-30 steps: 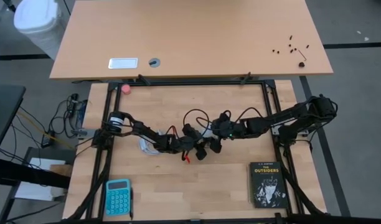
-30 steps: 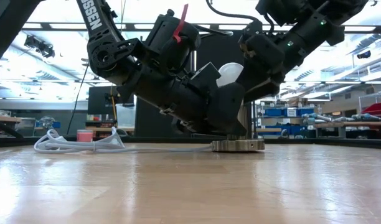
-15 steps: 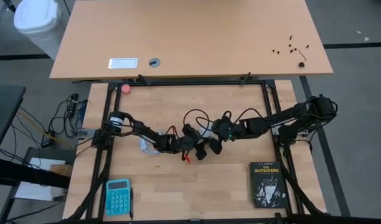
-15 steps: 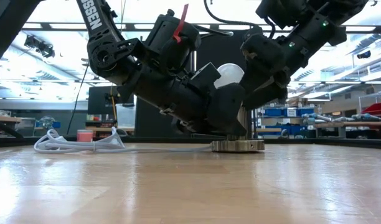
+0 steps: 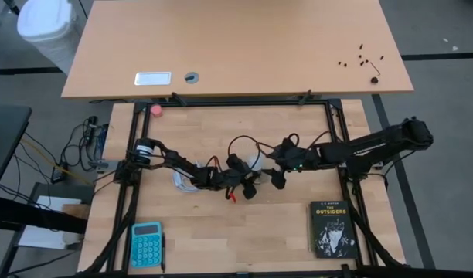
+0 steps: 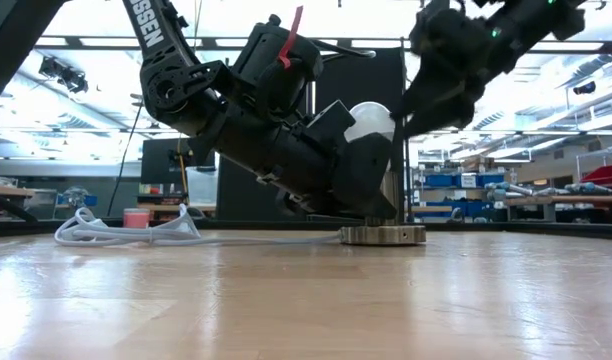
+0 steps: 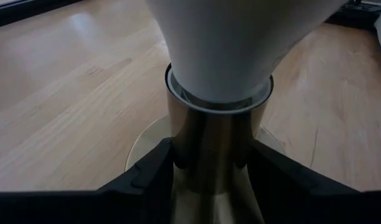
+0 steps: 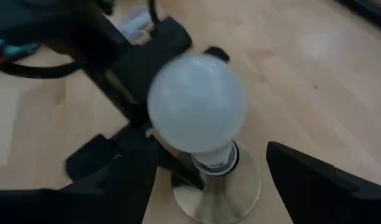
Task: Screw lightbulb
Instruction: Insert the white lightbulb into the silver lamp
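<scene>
black book (image 5: 331, 228) titled "the outsiders", white frosted pear-shaped lightbulb (image 8: 197, 109) upright in brass socket (image 7: 209, 155) – left gripper (image 7: 206, 177) clamped on socket stem, right gripper (image 8: 209, 186) spread wide just above bulb

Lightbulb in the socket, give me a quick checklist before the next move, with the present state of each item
1. Lightbulb seated upright in the brass socket: ok.
2. Left gripper clamped on the socket stem, fingers on both sides: ok.
3. Right gripper open and apart from the bulb: ok.
4. Socket base flat on the table: ok.
5. Bulb screwed fully home: cannot tell; a white collar shows at the socket rim.
6. White cord: runs under the left arm to the socket base.
</scene>
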`<move>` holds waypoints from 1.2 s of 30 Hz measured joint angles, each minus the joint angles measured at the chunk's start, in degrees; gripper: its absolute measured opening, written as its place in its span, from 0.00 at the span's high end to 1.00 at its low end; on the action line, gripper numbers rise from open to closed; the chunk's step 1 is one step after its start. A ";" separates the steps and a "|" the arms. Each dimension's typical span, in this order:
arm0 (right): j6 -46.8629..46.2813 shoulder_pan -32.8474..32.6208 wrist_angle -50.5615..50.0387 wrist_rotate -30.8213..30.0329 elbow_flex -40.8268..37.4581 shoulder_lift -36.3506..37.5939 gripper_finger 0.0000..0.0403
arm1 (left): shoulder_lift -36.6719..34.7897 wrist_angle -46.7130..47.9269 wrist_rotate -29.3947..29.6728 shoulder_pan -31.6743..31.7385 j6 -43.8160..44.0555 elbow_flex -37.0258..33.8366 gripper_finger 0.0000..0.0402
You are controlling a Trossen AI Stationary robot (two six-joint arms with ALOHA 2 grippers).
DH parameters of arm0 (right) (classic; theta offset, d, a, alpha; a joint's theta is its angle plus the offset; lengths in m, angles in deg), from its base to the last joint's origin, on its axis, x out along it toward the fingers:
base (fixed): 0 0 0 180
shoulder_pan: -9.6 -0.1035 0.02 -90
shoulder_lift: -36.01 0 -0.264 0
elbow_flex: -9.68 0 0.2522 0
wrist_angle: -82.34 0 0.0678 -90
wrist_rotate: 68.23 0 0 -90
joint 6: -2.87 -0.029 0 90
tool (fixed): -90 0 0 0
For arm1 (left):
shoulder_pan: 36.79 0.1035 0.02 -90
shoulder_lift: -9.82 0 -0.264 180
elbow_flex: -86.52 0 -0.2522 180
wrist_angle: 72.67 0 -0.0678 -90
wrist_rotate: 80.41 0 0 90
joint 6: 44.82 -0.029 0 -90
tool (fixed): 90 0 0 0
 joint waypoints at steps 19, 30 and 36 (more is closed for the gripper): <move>4.19 -10.86 1.90 -12.33 -6.37 3.45 0.23 | 0.00 0.15 -6.75 0.00 -5.99 0.04 0.53; 7.86 -15.03 25.13 -24.04 -18.41 -0.79 0.23 | 0.00 0.29 -7.62 -0.02 -6.03 0.04 0.53; 17.19 -10.07 47.71 -8.50 -27.69 -0.76 0.23 | 0.00 0.16 -10.98 -0.02 -8.72 0.04 0.53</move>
